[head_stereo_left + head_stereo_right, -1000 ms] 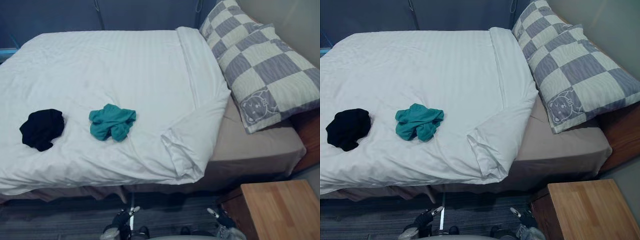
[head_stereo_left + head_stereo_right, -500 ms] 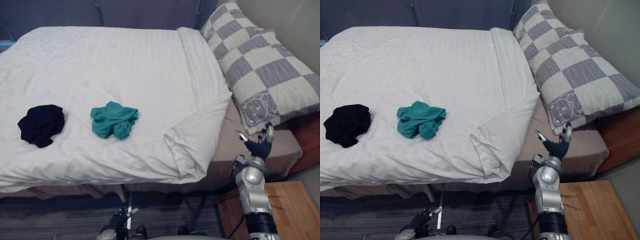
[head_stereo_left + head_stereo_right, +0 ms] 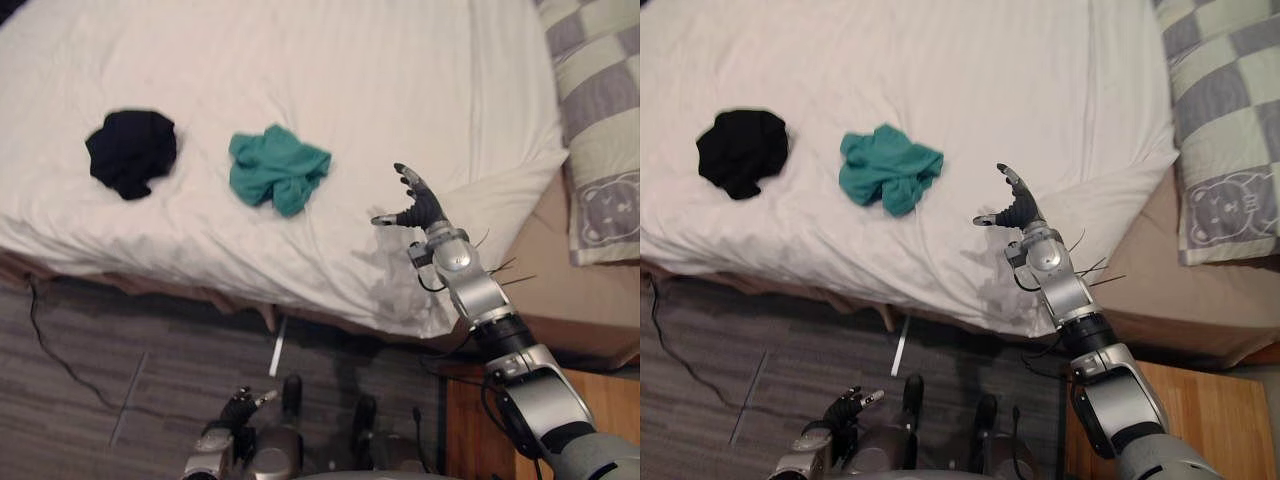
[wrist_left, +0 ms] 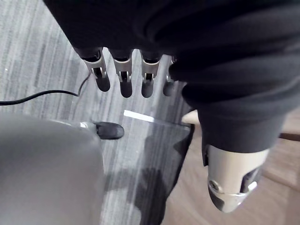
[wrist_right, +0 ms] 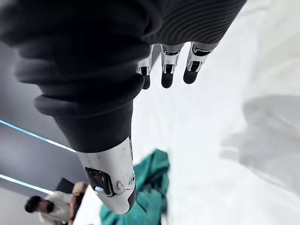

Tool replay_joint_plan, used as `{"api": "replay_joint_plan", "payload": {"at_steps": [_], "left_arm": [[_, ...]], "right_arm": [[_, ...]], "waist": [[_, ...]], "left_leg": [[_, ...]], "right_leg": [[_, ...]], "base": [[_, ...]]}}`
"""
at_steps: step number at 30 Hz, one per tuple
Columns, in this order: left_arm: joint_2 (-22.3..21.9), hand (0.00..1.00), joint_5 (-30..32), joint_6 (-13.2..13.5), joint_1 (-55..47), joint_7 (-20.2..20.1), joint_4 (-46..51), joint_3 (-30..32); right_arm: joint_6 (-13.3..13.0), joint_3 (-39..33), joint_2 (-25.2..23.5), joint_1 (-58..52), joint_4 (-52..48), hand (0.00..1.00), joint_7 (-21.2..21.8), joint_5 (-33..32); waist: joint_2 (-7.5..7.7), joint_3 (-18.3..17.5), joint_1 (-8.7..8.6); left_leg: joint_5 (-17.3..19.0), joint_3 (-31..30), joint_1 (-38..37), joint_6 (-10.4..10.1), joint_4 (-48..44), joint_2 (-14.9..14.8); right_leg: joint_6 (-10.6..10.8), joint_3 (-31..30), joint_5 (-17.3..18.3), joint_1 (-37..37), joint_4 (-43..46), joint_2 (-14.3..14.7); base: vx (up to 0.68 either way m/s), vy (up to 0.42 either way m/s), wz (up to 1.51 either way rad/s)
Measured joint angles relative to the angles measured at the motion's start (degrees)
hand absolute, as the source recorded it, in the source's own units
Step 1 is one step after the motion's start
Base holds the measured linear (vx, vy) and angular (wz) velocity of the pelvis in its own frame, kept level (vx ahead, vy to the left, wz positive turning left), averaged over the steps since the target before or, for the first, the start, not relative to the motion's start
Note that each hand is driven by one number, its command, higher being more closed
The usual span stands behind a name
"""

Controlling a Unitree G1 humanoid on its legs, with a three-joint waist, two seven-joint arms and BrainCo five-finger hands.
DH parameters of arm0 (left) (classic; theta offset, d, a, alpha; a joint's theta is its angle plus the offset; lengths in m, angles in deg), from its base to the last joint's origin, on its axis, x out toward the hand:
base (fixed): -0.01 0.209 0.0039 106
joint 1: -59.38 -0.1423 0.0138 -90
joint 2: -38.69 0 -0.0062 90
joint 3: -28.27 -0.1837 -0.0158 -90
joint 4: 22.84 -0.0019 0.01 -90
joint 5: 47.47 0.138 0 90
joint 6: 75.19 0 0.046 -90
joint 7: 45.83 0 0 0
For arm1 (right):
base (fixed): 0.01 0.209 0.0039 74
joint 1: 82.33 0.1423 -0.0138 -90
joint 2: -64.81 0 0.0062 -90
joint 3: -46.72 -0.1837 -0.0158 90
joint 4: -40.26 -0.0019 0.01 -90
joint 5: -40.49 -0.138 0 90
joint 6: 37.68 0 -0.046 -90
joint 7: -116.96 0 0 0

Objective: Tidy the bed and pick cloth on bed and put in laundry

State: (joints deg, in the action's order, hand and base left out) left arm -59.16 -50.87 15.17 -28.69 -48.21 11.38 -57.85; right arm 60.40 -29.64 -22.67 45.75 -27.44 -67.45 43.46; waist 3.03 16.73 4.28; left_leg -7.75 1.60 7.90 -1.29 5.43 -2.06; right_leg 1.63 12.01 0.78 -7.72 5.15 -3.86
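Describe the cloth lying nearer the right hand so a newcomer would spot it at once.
Start at the white duvet, with the checked pillow at its right end. Two crumpled cloths lie toward the duvet's front edge, and the one meant is closer to the open right hand. It is the teal cloth, whereas its neighbour further left is a black cloth.

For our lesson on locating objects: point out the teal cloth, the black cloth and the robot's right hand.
teal cloth (image 3: 277, 170), left eye view, middle of the crumpled heap.
black cloth (image 3: 130, 152), left eye view, centre of the bundle.
right hand (image 3: 420, 207), left eye view, middle of the hand.
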Motion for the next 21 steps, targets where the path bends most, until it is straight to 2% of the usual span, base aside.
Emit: {"api": "replay_joint_plan", "payload": {"at_steps": [2, 3, 6, 8, 16, 17, 21], "left_arm": [[0.4, 0.0, -0.67, 0.0, 0.73, 0.04, 0.04, -0.71], [0.81, 0.0, -0.78, 0.1, 0.99, 0.02, 0.42, -1.68], [1.09, 0.0, -1.37, 0.35, 1.39, 0.0, 0.76, -2.34], [1.22, 0.0, -1.7, 0.63, 1.4, 0.0, 0.76, -3.41], [1.67, 0.0, -1.67, 1.61, 1.45, -0.56, 1.34, -4.47], [1.85, 0.0, -1.44, 1.62, 1.44, -1.03, 1.35, -4.47], [1.98, 0.0, -0.53, 1.63, 1.46, -1.11, 2.48, -4.48]], "right_arm": [[1.77, -0.07, 0.15, 0.47, 1.41, 0.0, 0.06, 0.1], [3.39, -0.18, 0.54, 0.29, 1.99, 1.0, 0.02, 0.12], [5.72, -2.73, 1.33, -0.71, 2.01, 1.0, -1.13, 0.53], [5.97, -4.12, 2.07, -1.7, 1.2, 1.0, -2.1, 0.68], [4.26, -8.48, 2.57, -9.57, -5.53, 1.0, -5.47, 5.13], [3.62, -9.29, 2.56, -11.06, -6.68, 1.0, -5.54, 6.33], [2.95, -11.87, 2.5, -14.82, -7.25, 1.0, -6.71, 8.9]], "waist": [[-0.32, 1.76, -0.08], [-0.69, 2.8, -0.13], [-1.71, 4.56, -0.32], [-1.89, 4.69, -0.33], [-1.83, 4.88, -1.23], [-1.6, 5.0, -1.88], [-0.83, 5.28, -2.3]], "left_leg": [[-0.38, -0.11, 1.05, 0.2, 0.0, 0.29], [-0.53, -0.13, 1.62, 0.2, 0.0, 0.59], [-0.77, -0.24, 2.36, 0.54, 0.0, 1.19], [-0.83, -0.22, 2.93, 0.63, 0.0, 1.45], [-1.03, 0.38, 3.13, 1.24, -0.03, 2.12], [-0.97, 0.66, 3.0, 1.27, -0.05, 2.16], [-0.44, 2.86, 1.58, 1.13, -0.04, 2.07]], "right_leg": [[0.01, 0.12, 0.01, -1.36, 0.96, -0.37], [0.03, 0.14, 0.03, -2.18, 1.61, -0.44], [0.08, 0.19, 0.06, -2.9, 1.88, -1.19], [0.47, 0.13, 0.47, -3.89, 2.81, -1.36], [0.48, -1.28, 1.32, -5.16, 4.49, -2.1], [0.61, -1.63, 1.4, -5.18, 4.61, -2.11], [1.12, -3.99, 1.68, -5.14, 5.33, -1.96]], "base": [[-0.06, 0.039, 0.08], [-0.05, 0.045, 0.05], [-0.01, 0.045, 0.05], [0.01, 0.032, 0.05], [0.05, 0.01, -0.02], [0.03, 0.008, -0.12], [0.01, -0.002, -0.25]]}}
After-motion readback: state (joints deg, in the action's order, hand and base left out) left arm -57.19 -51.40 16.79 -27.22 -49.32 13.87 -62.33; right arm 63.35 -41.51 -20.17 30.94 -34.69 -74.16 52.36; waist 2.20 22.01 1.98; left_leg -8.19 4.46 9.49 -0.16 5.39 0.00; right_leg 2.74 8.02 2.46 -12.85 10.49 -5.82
